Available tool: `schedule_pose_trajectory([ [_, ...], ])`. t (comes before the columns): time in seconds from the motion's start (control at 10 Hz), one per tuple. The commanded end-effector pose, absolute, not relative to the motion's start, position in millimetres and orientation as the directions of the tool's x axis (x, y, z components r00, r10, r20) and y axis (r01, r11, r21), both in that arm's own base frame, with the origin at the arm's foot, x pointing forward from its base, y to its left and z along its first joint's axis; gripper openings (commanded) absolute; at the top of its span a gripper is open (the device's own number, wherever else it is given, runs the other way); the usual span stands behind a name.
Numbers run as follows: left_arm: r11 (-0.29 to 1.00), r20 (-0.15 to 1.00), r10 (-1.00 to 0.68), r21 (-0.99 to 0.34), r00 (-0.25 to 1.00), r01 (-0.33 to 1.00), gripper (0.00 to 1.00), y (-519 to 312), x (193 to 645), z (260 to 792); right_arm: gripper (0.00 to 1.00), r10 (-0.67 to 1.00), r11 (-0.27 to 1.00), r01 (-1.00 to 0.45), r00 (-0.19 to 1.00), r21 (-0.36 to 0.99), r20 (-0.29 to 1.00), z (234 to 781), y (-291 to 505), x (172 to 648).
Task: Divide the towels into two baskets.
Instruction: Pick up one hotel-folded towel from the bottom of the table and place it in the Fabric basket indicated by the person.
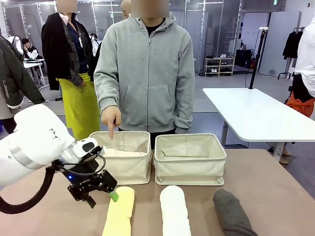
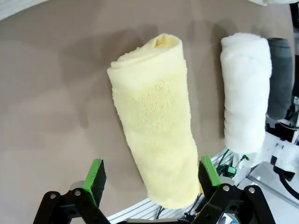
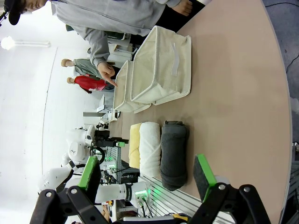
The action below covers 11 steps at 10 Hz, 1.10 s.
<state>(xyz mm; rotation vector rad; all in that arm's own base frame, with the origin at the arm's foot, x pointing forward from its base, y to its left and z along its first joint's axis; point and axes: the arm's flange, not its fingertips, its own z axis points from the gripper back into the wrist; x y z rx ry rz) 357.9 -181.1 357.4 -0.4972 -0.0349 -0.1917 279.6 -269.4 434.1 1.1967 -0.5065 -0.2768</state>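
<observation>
Three rolled towels lie in a row along the table's near edge: yellow [image 1: 119, 212], white [image 1: 174, 212] and dark grey [image 1: 234, 215]. Behind them stand two cream baskets, the left basket [image 1: 129, 169] and the right basket [image 1: 189, 172]. A pale roll [image 1: 122, 153] lies inside the left one. My left gripper [image 1: 103, 196] hangs open above the yellow towel. In the left wrist view the yellow towel [image 2: 156, 121] runs up between the green pads [image 2: 96, 175] of the left gripper [image 2: 152, 175]. My right gripper [image 3: 145, 172] is open and holds nothing, well back from the grey towel [image 3: 174, 154].
A person in a grey hoodie stands at the far side, one hand [image 1: 111, 118] pointing a finger down into the left basket. The white towel [image 2: 245, 88] lies close beside the yellow one. Bare brown tabletop [image 1: 39, 211] extends left of the towels and right of the baskets.
</observation>
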Motion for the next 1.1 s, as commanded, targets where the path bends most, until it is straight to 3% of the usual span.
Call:
schedule_pose_trajectory([
  [0.0,0.87,0.109,-0.114,-0.469,0.988,0.152,1.0,-158.5,281.4,319.1,1.0,-0.466,0.344,-0.069,0.853,0.936,0.234,437.3,-268.6,278.8],
  [0.7,0.872,0.112,-0.064,-0.478,0.992,0.11,1.0,-188.1,280.8,287.3,1.0,-0.466,0.344,-0.069,0.853,0.936,0.234,437.3,-268.6,278.8],
  [0.8,0.869,0.121,-0.078,-0.478,0.99,0.127,0.86,-186.9,280.3,286.5,1.0,-0.466,0.344,-0.069,0.853,0.936,0.234,437.3,-268.6,278.8],
  [0.9,0.869,0.118,-0.078,-0.478,0.99,0.126,0.8,-185.9,279.9,286.8,1.0,-0.466,0.344,-0.069,0.853,0.936,0.234,437.3,-268.6,278.8],
  [1.0,0.87,0.115,-0.079,-0.478,0.99,0.125,0.66,-185.9,279.4,287.1,1.0,-0.466,0.344,-0.069,0.853,0.936,0.234,437.3,-268.6,278.8],
])
